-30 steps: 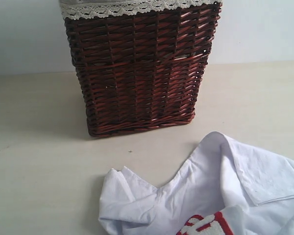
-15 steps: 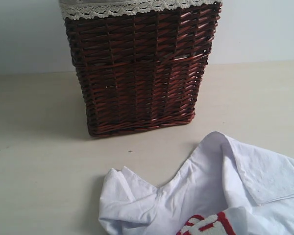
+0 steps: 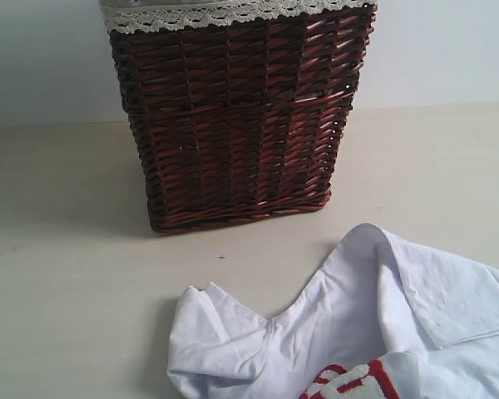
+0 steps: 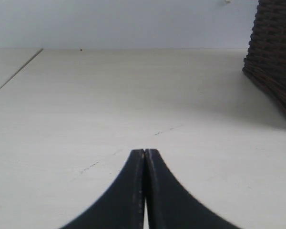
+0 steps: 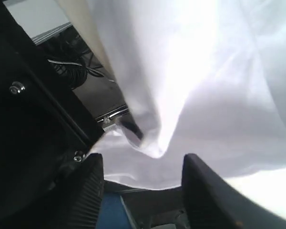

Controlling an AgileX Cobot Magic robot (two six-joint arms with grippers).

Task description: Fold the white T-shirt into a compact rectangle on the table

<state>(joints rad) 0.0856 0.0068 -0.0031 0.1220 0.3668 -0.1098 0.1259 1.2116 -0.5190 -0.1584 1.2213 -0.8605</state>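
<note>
The white T-shirt (image 3: 358, 324) lies crumpled at the near right of the table (image 3: 66, 291), with part of its red letter patch (image 3: 353, 382) showing at the bottom edge. Neither gripper appears in the exterior view. My left gripper (image 4: 144, 152) is shut with nothing in it, hovering over bare table to the left of the basket. My right gripper (image 5: 142, 161) is open. White shirt cloth (image 5: 205, 95) hangs just beyond its fingers (image 5: 91, 191), draping over the table's edge. I cannot tell whether the cloth reaches in between the jaws.
A tall dark wicker basket (image 3: 241, 116) with cream lace trim stands at the back middle of the table; its corner shows in the left wrist view (image 4: 276, 57). Below the table edge, the right wrist view shows a dark frame with cables (image 5: 71, 71).
A dark shape at the right edge of the exterior view a second ago has left the view. The shirt's right flap has settled slightly. The basket has not moved.
</note>
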